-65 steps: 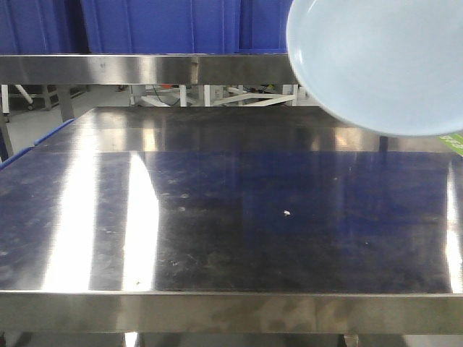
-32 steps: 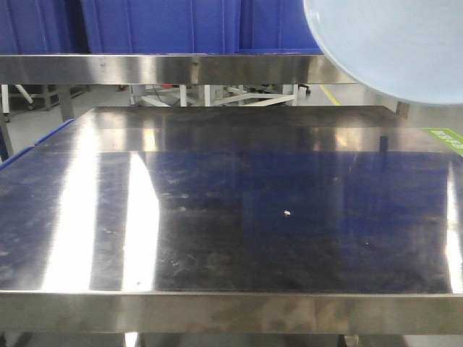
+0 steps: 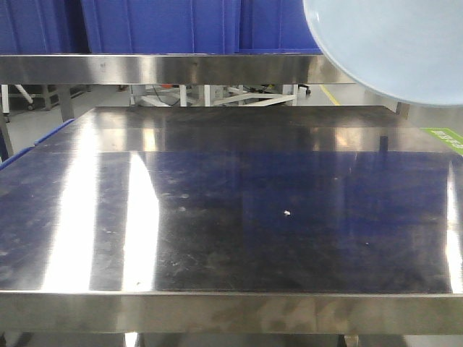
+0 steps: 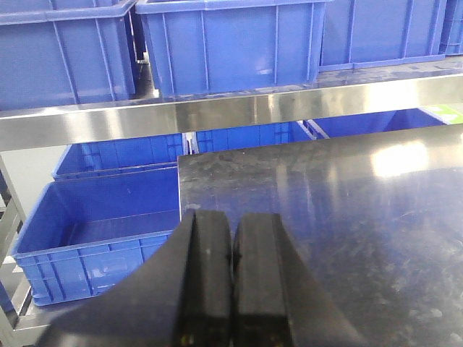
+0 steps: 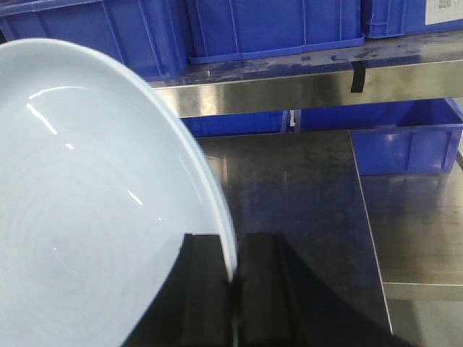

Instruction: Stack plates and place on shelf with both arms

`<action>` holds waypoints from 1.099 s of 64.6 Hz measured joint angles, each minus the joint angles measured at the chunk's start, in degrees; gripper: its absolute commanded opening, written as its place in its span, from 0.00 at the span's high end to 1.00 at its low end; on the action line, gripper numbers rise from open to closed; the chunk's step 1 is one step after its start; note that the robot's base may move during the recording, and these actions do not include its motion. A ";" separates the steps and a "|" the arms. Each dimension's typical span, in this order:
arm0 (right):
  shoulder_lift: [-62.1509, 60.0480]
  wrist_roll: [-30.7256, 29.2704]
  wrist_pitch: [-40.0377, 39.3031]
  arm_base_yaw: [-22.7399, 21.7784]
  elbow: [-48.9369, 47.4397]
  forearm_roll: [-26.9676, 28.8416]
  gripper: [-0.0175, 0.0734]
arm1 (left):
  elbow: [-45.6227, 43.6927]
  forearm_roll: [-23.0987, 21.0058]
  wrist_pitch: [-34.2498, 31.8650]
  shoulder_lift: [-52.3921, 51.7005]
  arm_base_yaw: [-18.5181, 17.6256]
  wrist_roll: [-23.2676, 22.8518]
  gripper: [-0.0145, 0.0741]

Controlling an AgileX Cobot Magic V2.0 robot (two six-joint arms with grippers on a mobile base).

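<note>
You face a glossy steel table (image 3: 217,231) streaked with glare — above its far edge, a steel shelf (image 3: 145,69) carrying blue bins (image 3: 166,25).

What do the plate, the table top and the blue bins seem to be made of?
Plate: likely plastic or glazed ceramic; smooth, pale bluish-white, small sharp glints.
Table top: stainless steel, brushed; broad streaky reflections.
Blue bins: moulded plastic, matte; ribbed walls.

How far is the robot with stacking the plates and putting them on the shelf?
Done: a plate is off the table; whether a second one is stacked in it cannot be told. In hand: the right end effector grips its rim, raised over the table; the left end effector is shut, empty. Left: setting it on the shelf.
</note>
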 measured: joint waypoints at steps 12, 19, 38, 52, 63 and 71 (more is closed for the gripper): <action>0.00 0.00 0.00 0.00 0.00 0.00 0.75 | 0.00 0.00 0.00 0.00 0.00 0.00 0.74; 0.00 0.00 0.00 0.00 0.00 0.00 0.75 | 0.00 0.00 0.00 0.00 0.00 0.00 0.74; 0.00 0.00 0.00 0.00 0.00 0.00 0.75 | 0.00 0.00 0.00 0.00 0.00 0.00 0.74; 0.00 0.00 0.00 0.00 0.00 0.00 0.75 | 0.00 0.00 0.00 0.00 0.00 0.00 0.74; 0.00 0.00 0.00 0.00 0.00 0.00 0.75 | 0.00 0.00 0.00 0.00 0.00 0.00 0.74; 0.00 -0.02 0.00 0.00 0.00 0.00 0.75 | 0.00 0.00 0.00 0.00 0.00 0.00 0.74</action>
